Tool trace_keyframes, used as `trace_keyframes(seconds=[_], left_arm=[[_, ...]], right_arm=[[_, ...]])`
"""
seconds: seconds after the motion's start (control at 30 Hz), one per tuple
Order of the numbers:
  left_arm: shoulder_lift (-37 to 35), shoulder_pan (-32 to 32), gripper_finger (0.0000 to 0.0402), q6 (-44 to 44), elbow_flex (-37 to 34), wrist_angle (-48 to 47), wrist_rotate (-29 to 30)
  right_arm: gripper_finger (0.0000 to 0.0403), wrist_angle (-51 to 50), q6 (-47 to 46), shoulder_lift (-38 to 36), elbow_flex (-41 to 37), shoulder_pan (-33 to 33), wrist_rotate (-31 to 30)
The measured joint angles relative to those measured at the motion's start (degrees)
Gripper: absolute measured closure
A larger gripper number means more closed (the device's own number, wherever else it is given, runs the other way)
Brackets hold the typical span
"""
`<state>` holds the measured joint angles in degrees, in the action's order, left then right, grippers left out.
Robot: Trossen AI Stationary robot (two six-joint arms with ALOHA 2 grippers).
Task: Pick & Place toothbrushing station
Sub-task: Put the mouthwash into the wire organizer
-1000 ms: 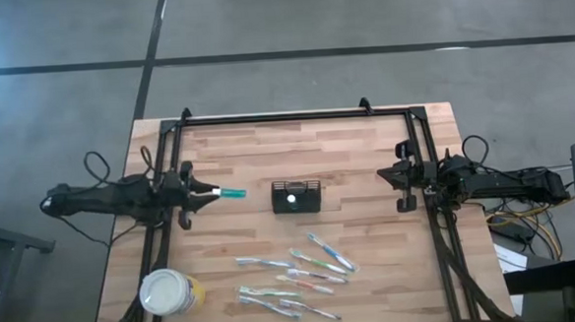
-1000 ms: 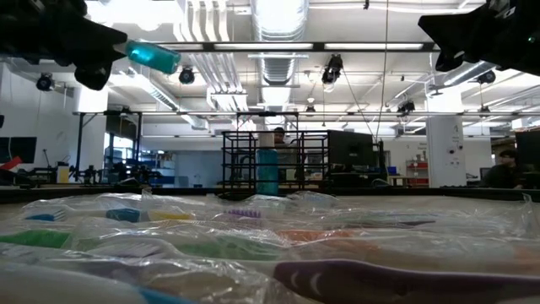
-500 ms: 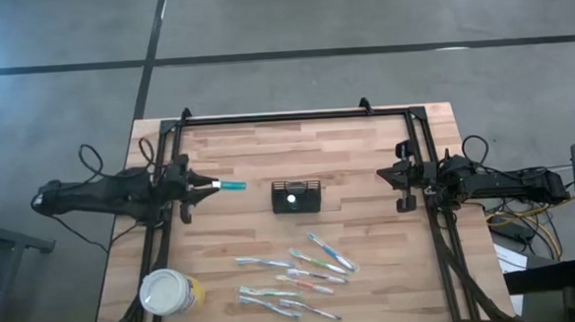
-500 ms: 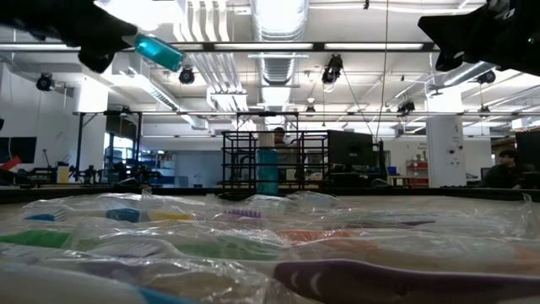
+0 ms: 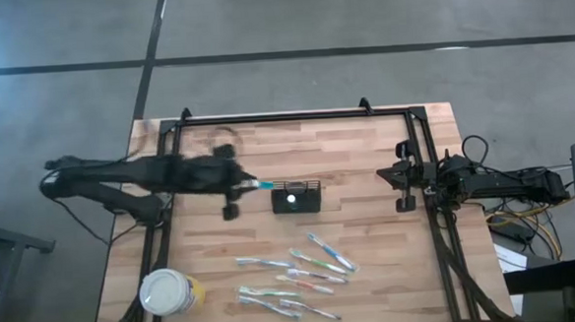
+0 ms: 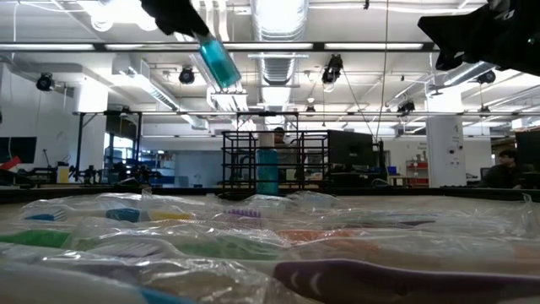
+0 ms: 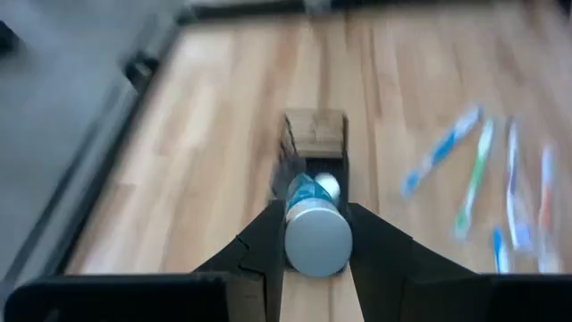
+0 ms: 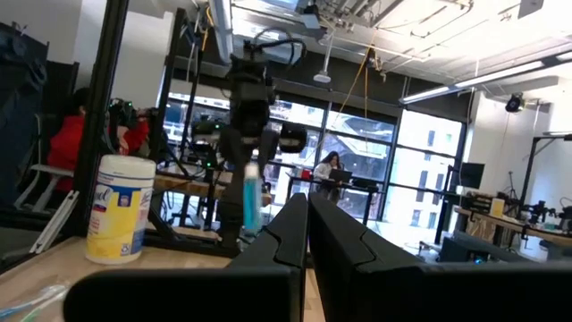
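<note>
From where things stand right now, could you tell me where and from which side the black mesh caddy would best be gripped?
Grip the black mesh caddy across its short width, one finger on each long wall, coming straight down from above. It is a low open-topped box, so nothing offers a hold from the side. Its end nearest the waiting right pincer looks freest, since the left pincer holds a teal tube at the other end.

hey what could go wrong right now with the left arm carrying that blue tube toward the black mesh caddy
The left gripper holds the blue tube tilted, just short of the black mesh caddy. The tip may catch the caddy's rim and push the light caddy across the table. One compartment already holds something pale, so the tube could jam there. The right gripper waits at the table's right edge.
</note>
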<state>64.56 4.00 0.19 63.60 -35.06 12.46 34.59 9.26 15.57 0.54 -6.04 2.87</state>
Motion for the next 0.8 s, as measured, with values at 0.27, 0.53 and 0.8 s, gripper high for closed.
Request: trace_keyframes(seconds=[0.27, 0.53, 0.8], left_arm=[[19.0, -1.1, 0.0303, 4.7, 16.8, -6.1, -3.7], [31.8, -2.9, 0.0303, 7.8, 32.1, -13.1, -7.0], [39.4, -4.8, 0.0303, 8.7, 39.4, -20.4, -7.9]], right_arm=[[0.0394, -0.2, 0.8, 0.0, 0.0, 0.0, 0.0], [0.0394, -0.9, 1.5, 0.0, 0.0, 0.0, 0.0], [0.0394, -1.4, 2.6, 0.0, 0.0, 0.0, 0.0]])
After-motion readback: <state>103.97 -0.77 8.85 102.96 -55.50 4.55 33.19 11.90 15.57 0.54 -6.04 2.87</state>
